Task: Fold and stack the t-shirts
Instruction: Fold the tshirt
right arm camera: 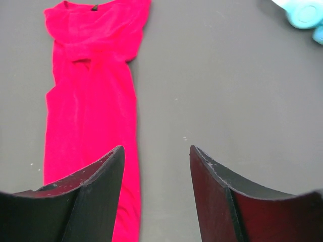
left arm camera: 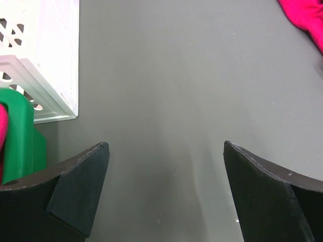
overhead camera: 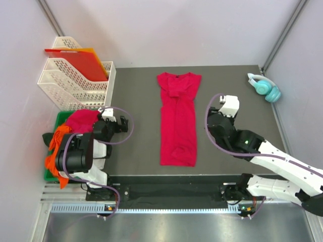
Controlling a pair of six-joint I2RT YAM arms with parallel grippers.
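Note:
A crimson-red t-shirt (overhead camera: 177, 121) lies in the middle of the dark mat, folded into a long narrow strip with its neck at the far end; it also fills the left of the right wrist view (right arm camera: 91, 96). More t-shirts, pinkish-red (overhead camera: 82, 121) and orange (overhead camera: 56, 151), are heaped in a green bin at the left. My left gripper (overhead camera: 120, 124) is open over bare mat (left arm camera: 166, 146), left of the strip. My right gripper (overhead camera: 220, 101) is open beside the strip's right edge (right arm camera: 156, 148), holding nothing.
White mesh trays (overhead camera: 75, 80) stand at the back left, holding a flat red-orange sheet (overhead camera: 81, 63). The green bin (overhead camera: 61, 117) sits in front of them. Teal headphones (overhead camera: 265, 86) lie at the back right, also seen in the right wrist view (right arm camera: 305, 12).

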